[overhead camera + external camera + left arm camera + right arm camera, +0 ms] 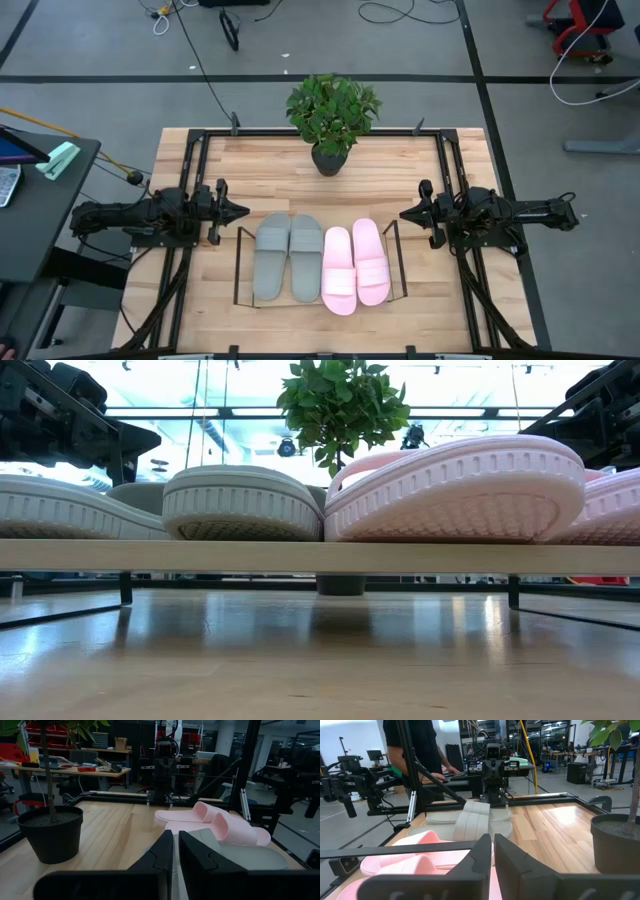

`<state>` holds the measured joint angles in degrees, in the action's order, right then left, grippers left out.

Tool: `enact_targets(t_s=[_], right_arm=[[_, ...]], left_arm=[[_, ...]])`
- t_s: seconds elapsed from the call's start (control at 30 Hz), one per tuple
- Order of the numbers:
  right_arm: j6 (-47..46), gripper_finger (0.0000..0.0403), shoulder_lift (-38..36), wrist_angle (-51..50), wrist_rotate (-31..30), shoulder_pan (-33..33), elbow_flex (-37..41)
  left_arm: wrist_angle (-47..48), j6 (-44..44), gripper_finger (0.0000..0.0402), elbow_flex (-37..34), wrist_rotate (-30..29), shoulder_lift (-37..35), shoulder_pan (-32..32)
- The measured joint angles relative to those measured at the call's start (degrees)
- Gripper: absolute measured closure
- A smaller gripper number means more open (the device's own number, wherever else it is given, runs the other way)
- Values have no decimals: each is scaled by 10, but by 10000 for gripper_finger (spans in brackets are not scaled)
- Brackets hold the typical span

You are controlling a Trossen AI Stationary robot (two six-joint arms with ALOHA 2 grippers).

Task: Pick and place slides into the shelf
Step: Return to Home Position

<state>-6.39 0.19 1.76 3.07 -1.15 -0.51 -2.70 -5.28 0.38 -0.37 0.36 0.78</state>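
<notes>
Hovering left end effector (pixel 242 211): I read its fingers (pixel 165 857) as together, with only a thin slit between them. It holds nothing.
Facing it, right end effector (pixel 405 213): its fingers (pixel 480 857) are likewise together and hold nothing.
Shelf (pixel 238 270): it stands on the counter (pixel 260 165), between the two end effectors and clear of both.
Grey slides (pixel 272 258): two lie side by side on the shelf board, on the half nearer the left end effector.
Pink slides (pixel 339 270): two lie side by side on the half nearer the right end effector. From the low view the inner pink sole seems to touch the inner grey one, though I can't be sure.
Potted plant (pixel 332 110): it sits on the counter beyond the shelf, about midway between the end effectors and well apart from both.
</notes>
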Motion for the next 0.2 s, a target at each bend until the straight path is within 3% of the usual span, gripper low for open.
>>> enact_targets(t_s=[0.2], right_arm=[[0, 376, 0, 0, 0, 0, 0]], left_arm=[[0, 0, 374, 0, 0, 0, 0]])
